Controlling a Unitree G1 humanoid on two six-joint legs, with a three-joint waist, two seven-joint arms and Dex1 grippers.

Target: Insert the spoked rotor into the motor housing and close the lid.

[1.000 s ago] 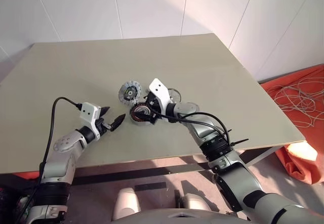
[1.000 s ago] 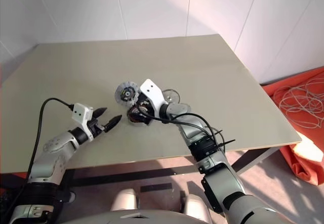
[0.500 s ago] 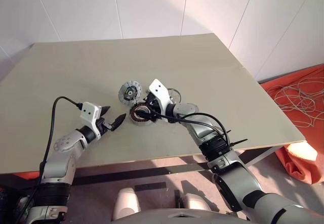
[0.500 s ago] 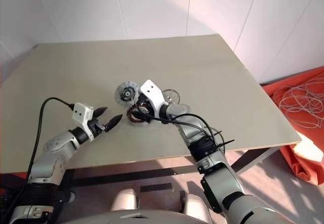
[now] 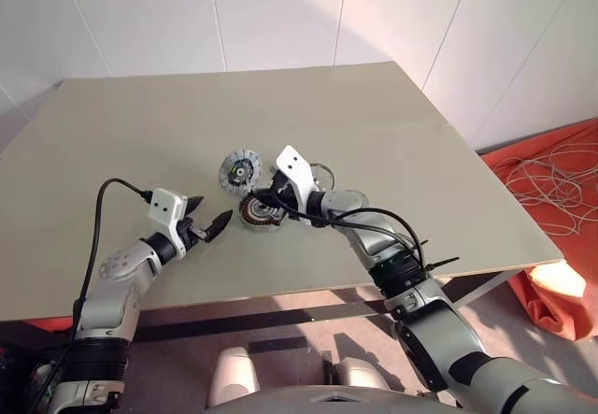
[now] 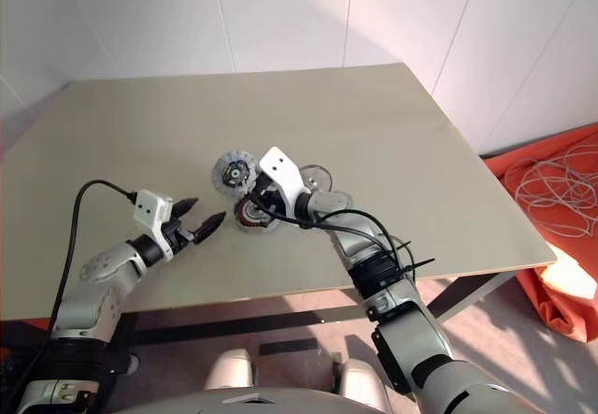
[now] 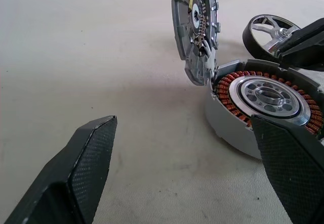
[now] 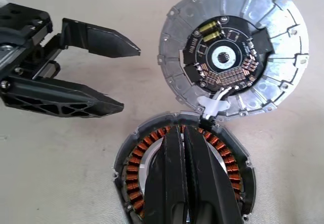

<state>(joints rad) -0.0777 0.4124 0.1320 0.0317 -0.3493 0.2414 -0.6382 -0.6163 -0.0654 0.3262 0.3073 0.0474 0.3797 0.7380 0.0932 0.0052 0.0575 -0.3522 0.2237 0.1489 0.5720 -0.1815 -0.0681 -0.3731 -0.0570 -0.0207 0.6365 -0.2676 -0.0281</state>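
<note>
The motor housing lies on the table with its copper windings showing around a pale centre. Its lid stands open at the housing's far edge, circuit side facing me. The spoked rotor lies on the table just behind the housing, to its right. My right gripper is shut, its fingers pressed together over the housing's centre with nothing seen between them. My left gripper hangs open a short way left of the housing, pointing at it.
The beige table reaches back to a white wall. Its front edge runs just under my arms. Past the table's right edge, an orange cloth with white cables lies on the floor.
My right gripper's fingers have closed together over the housing. Both arms and the parts have stayed in place.
</note>
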